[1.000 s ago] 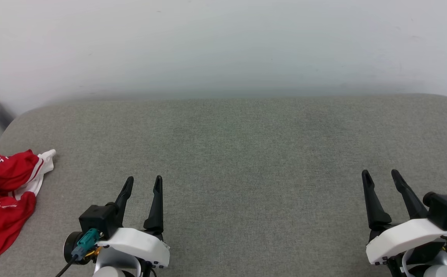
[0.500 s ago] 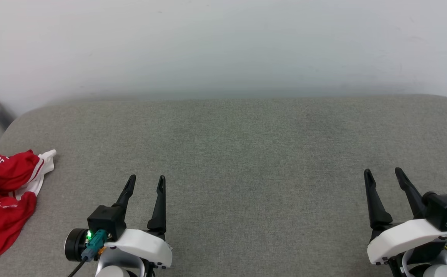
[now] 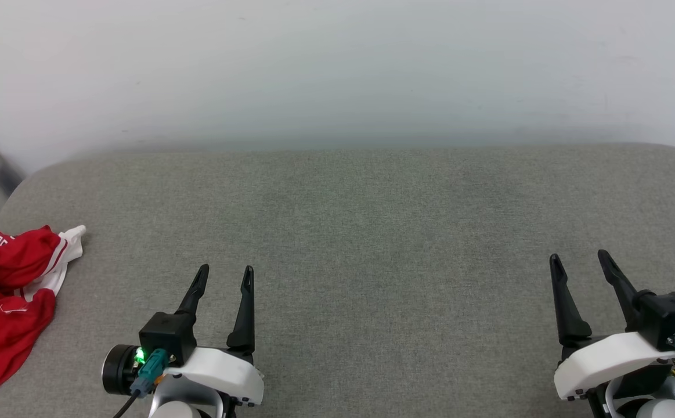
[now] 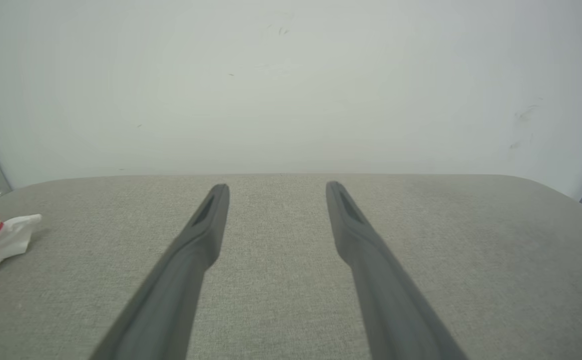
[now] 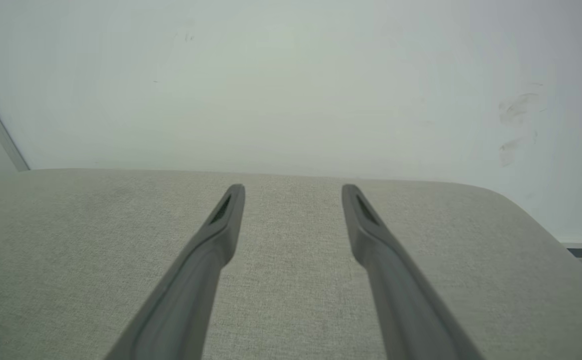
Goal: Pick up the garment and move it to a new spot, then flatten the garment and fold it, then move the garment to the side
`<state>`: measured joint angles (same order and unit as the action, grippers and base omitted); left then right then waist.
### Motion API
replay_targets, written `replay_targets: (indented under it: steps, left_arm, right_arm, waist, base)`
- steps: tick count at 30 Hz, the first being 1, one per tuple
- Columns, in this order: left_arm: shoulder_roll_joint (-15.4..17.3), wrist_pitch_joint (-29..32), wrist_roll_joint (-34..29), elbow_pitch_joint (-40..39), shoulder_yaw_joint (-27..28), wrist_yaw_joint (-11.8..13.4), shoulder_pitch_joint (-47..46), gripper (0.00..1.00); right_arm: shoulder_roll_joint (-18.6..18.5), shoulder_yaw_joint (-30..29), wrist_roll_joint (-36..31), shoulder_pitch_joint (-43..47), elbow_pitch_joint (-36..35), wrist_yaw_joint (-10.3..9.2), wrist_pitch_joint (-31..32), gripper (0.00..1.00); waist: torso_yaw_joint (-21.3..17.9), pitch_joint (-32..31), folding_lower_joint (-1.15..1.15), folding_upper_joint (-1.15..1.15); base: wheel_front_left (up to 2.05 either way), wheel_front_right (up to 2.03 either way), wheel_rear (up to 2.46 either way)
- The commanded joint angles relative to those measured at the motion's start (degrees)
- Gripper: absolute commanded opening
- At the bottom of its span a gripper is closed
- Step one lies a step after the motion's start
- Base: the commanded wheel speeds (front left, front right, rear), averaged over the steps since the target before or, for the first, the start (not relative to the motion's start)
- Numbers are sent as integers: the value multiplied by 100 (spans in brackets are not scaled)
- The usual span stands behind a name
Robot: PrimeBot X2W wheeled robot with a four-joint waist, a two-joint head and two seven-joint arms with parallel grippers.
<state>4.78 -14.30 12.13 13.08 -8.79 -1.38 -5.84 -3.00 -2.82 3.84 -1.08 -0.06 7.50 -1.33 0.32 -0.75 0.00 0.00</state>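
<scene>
The left gripper (image 3: 226, 268) was shifted slightly inward; the garment (image 3: 0, 307) was not touched.
Both pairs of jaws are kept wide and empty, presumably readied for the garment crumpled at the table's (image 3: 372, 232) left edge.

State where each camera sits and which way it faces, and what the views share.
Head view: high, looking forward and down on the grey cushion; left hand, right hand, both open.
Left wrist view: low, along its own fingers toward the wall.
Right wrist view: same, along its fingers.
Shared: head and left wrist views catch the garment at left.
</scene>
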Motion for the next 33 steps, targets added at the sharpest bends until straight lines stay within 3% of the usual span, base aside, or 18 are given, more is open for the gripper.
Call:
replay_targets:
  steps: [1, 22, 33]
  left_arm:
    - [-15, -40, -110, 18, 2, -8, -55, 100]
    - [-106, -92, -39, 237, 134, -20, -165, 100]
    - [-2, -92, -198, 231, 299, 137, -261, 100]
  right_arm:
    - [18, -10, -138, -3, -34, -2, -37, 100]
    - [19, -38, -309, 12, 31, -2, -84, 100]
    - [17, 199, -342, 107, -103, -2, 0, 100]
  waist:
    - [1, 3, 0, 0]
    - [131, -8, 0, 0]
    - [1065, 33, 0, 0]
  base:
    - [0, 0, 0]
    - [0, 0, 0]
    - [0, 0, 0]
